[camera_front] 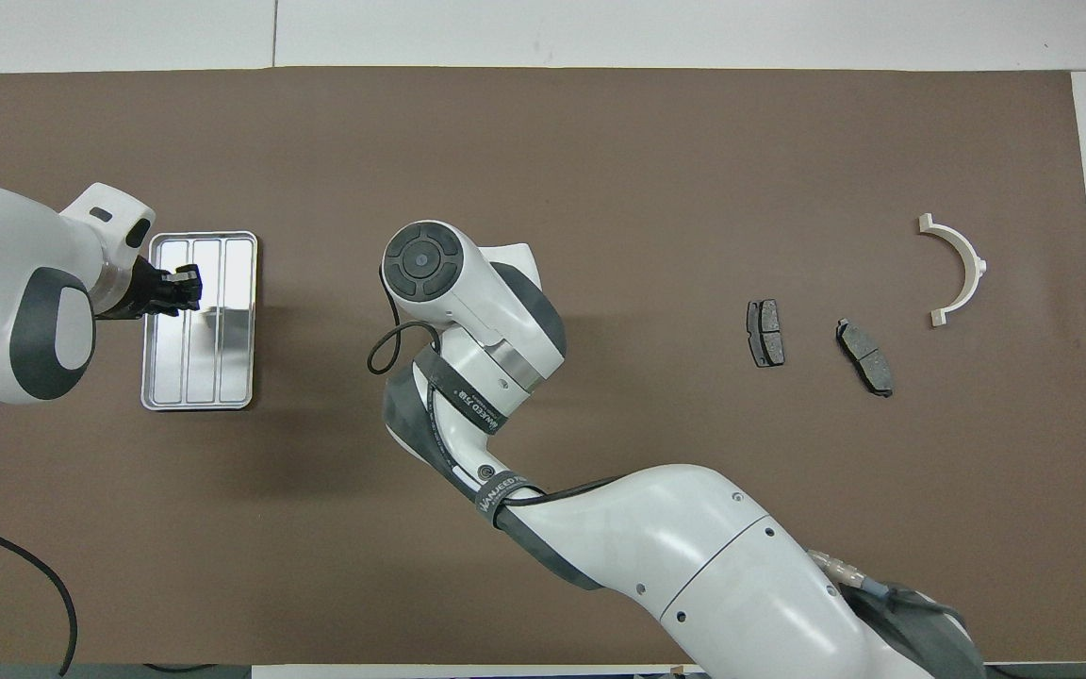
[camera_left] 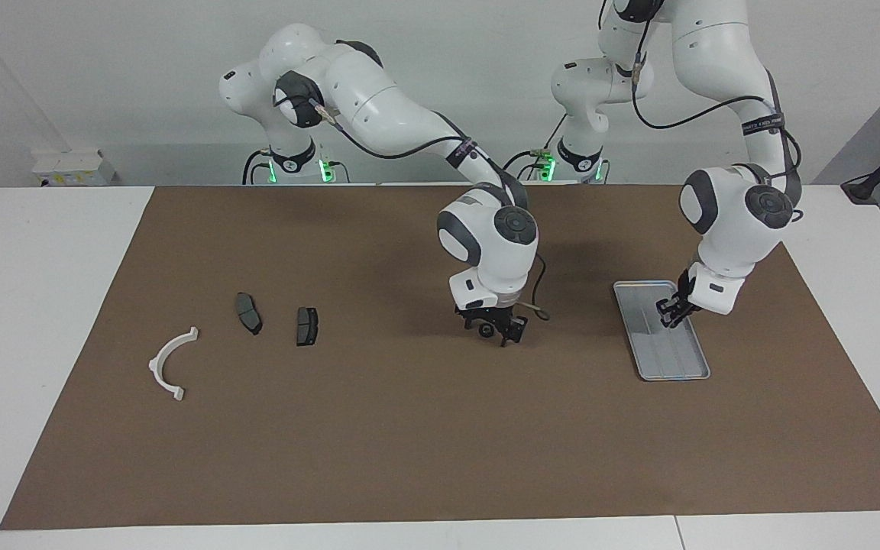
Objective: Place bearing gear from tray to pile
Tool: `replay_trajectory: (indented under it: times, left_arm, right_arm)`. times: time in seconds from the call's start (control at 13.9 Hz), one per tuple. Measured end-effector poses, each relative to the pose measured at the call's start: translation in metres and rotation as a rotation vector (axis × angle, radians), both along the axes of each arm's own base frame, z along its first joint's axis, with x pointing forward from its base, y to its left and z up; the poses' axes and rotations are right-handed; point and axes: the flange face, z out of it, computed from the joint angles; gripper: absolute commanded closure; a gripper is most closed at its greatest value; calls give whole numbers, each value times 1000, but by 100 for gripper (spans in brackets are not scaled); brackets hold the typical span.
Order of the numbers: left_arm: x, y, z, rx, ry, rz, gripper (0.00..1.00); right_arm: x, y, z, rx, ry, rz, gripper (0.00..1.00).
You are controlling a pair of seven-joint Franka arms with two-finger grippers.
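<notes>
The silver-grey tray [camera_left: 673, 359] lies on the brown mat toward the left arm's end, and nothing shows lying in it [camera_front: 208, 368]. My left gripper [camera_left: 671, 312] hangs low over the part of the tray farther from the robots. My right gripper [camera_left: 498, 333] is over the middle of the mat, just above it, closing on a small dark round part, the bearing gear [camera_left: 488, 330]. In the overhead view that gripper and the gear are hidden under the right wrist. The pile lies toward the right arm's end: a white half-ring bracket [camera_left: 169, 363] and two dark brake pads [camera_left: 248, 312] [camera_left: 306, 326].
The brown mat [camera_left: 409, 443] covers most of the white table. In the overhead view the bracket [camera_front: 962, 264] lies farther from the robots than the two pads [camera_front: 765, 333] [camera_front: 865, 356]. A loose cable loop [camera_left: 535, 309] hangs beside the right wrist.
</notes>
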Motion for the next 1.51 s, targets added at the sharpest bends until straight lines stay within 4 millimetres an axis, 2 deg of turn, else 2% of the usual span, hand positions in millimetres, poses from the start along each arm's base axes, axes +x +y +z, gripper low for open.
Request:
replay_trajectory:
  times: [0.29, 0.43, 0.58, 0.86, 1.01, 1.15, 1.29, 1.44, 1.51]
  left_arm:
    - [0, -3, 2, -1, 0, 17, 100]
    - [-1, -3, 3, -1, 1, 20, 100]
    - [0, -4, 6, -1, 3, 30, 100]
    - [1, -9, 10, -3, -1, 57, 100]
    - [1, -14, 10, -4, -2, 71, 100]
    - [3, -21, 14, -7, -11, 84, 100]
    - [7, -37, 21, -23, -25, 100, 100]
    - [11, -77, 33, -52, -45, 154, 100]
    - [10, -109, 37, -62, -50, 188, 100]
  right_arm:
    - [0, 3, 4, 9, -4, 2, 49]
    - [-1, 5, 5, 14, -3, 4, 70]
    - [0, 6, 8, 18, -6, 16, 100]
    - [1, 4, 8, 17, -1, 78, 100]
    - [7, -6, 9, 11, 21, 102, 100]
    - [28, -36, 21, 9, 57, 148, 100]
    - [62, -91, 49, 22, 75, 208, 100]
    - [94, -161, 73, 34, 85, 265, 100]
    - [107, -193, 79, 40, 87, 292, 100]
